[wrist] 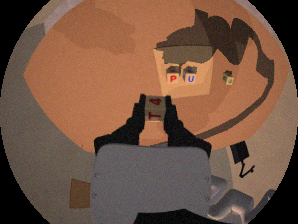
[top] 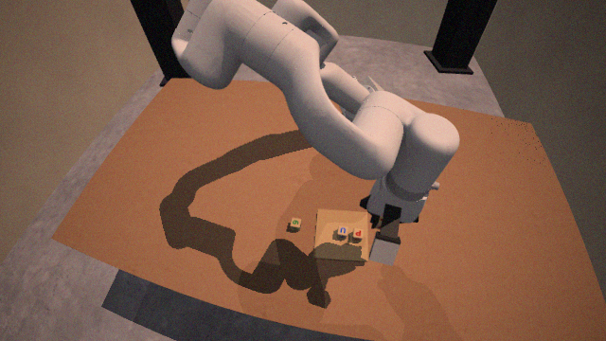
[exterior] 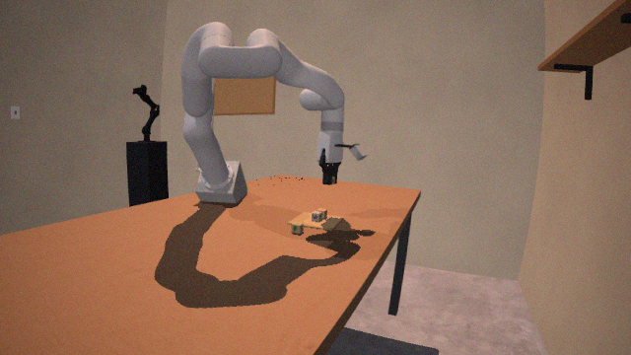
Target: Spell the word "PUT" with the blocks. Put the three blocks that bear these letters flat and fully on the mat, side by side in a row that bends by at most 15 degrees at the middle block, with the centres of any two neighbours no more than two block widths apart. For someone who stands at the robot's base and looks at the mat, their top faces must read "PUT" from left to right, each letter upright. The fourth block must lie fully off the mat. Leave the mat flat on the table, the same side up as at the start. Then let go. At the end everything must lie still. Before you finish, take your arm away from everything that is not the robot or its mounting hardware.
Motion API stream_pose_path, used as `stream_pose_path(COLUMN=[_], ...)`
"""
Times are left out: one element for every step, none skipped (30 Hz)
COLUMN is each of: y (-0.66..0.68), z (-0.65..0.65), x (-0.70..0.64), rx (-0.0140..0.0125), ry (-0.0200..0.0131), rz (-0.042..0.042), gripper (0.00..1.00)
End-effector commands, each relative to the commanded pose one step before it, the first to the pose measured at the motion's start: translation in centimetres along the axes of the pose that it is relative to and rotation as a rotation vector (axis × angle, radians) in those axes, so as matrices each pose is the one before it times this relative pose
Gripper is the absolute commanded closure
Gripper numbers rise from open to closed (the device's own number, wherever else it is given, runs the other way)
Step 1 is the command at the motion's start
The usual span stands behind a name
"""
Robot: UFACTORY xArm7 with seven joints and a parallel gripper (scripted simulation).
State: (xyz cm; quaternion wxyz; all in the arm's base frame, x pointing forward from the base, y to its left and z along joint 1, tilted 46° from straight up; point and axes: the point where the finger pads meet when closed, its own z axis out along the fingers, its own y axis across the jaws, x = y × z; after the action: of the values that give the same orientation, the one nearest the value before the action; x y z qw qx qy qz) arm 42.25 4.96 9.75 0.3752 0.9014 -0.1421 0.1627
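Note:
My gripper [wrist: 155, 102] [exterior: 328, 180] is shut on a wooden block with a red T [wrist: 154, 111] and holds it in the air, off the mat's side next to the P block. In the top view the wrist hides the fingertips and the T block. The tan mat [top: 331, 218] [exterior: 302, 220] [wrist: 182, 92] lies flat on the table. On it stand a block with a blue U [top: 342, 231] [exterior: 315, 216] [wrist: 190, 78] and a block with a red P [top: 358, 233] [exterior: 323, 213] [wrist: 173, 78], close side by side. A block with a green letter [top: 295, 224] [exterior: 297, 228] [wrist: 228, 78] lies off the mat beside the U block.
The mat sits near the orange table's [top: 189, 166] front edge, and part of it lies in the arm's dark shadow [top: 338, 251]. The robot base [exterior: 222, 187] stands at the far side. Black posts [top: 456, 38] stand behind the table.

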Motion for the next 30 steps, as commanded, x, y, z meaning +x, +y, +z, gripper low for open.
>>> stream_pose_path(y=[1.154, 0.22, 0.226, 0.215, 0.207, 0.0, 0.0, 0.627, 0.154, 0.16, 0.176, 0.197, 0.2, 0.191, 0.187, 0.189, 0.178, 0.176, 0.173, 0.178, 0.167, 0.162, 0.0, 0.0, 0.482, 0.12, 0.117, 0.133, 0.143, 0.14], z=[-0.193, 0.004, 0.005, 0.005, 0.005, 0.0, 0.0, 0.018, 0.005, 0.005, 0.006, 0.007, 0.008, 0.008, 0.008, 0.008, 0.008, 0.009, 0.009, 0.01, 0.009, 0.009, 0.0, 0.0, 0.03, 0.008, 0.008, 0.01, 0.011, 0.011], x=[0.43, 0.09, 0.097, 0.097, 0.098, 0.0, 0.0, 0.303, 0.086, 0.092, 0.105, 0.122, 0.128, 0.127, 0.129, 0.136, 0.133, 0.136, 0.138, 0.147, 0.144, 0.144, 0.0, 0.0, 0.437, 0.122, 0.123, 0.144, 0.159, 0.161], rx=[0.00424, -0.00008, -0.00008, -0.00007, -0.00006, 0.0, 0.0, -0.00015, -0.00003, -0.00003, -0.00003, -0.00004, -0.00004, -0.00003, -0.00003, -0.00004, -0.00004, -0.00004, -0.00004, -0.00005, -0.00005, -0.00005, 0.0, 0.0, -0.0002, -0.00006, -0.00007, -0.00009, -0.0001, -0.00012], ry=[0.00764, -0.00019, -0.00021, -0.00022, -0.00023, 0.0, 0.0, -0.00083, -0.00024, -0.00026, -0.00031, -0.00037, -0.0004, -0.00041, -0.00042, -0.00046, -0.00046, -0.00048, -0.0005, -0.00054, -0.00054, -0.00055, 0.0, 0.0, -0.0018, -0.00051, -0.00052, -0.00061, -0.00069, -0.00071], rz=[0.13803, 0.02503, 0.02594, 0.02502, 0.0243, 0.0, 0.0, 0.07461, 0.01898, 0.01993, 0.02225, 0.02524, 0.026, 0.02518, 0.02502, 0.02578, 0.0247, 0.02483, 0.02478, 0.02598, 0.02487, 0.02453, 0.0, 0.0, 0.07438, 0.01969, 0.01967, 0.02275, 0.02495, 0.02501], gripper=[0.79, 0.79, 0.79, 0.79, 0.79, 0.79, 0.79, 0.79, 0.79, 0.79, 0.79, 0.79, 0.79, 0.79, 0.79, 0.79, 0.79, 0.79, 0.79, 0.79, 0.79, 0.79, 0.79, 0.79, 0.79, 0.79, 0.79, 0.79, 0.79, 0.79])
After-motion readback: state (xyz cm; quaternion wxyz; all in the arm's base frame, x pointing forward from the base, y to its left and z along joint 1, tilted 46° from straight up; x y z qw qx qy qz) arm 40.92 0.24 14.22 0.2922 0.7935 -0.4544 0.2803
